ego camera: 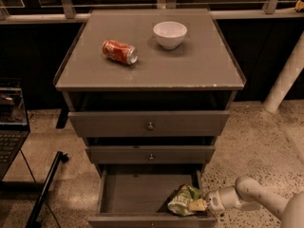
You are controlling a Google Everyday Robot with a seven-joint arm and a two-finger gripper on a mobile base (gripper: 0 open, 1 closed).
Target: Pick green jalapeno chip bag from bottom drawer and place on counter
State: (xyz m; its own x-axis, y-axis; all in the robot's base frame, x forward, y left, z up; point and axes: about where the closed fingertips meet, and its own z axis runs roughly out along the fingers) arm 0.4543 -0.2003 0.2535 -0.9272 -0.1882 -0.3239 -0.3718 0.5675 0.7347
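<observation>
The bottom drawer (118, 194) of the grey cabinet is pulled open. The green jalapeno chip bag (180, 202) hangs crumpled over its front right corner. My gripper (197, 205) reaches in from the right over the drawer's side wall, and its fingers are shut on the bag's right edge. The bag is being lifted off the drawer's floor. The counter (199, 65) is the cabinet's flat grey top, far above the gripper.
A red soda can (119, 52) lies on its side on the counter and a white bowl (170, 34) stands behind it. The two upper drawers (150, 123) are slightly ajar. A laptop (10, 122) is at the left, and a white post (285, 80) at the right.
</observation>
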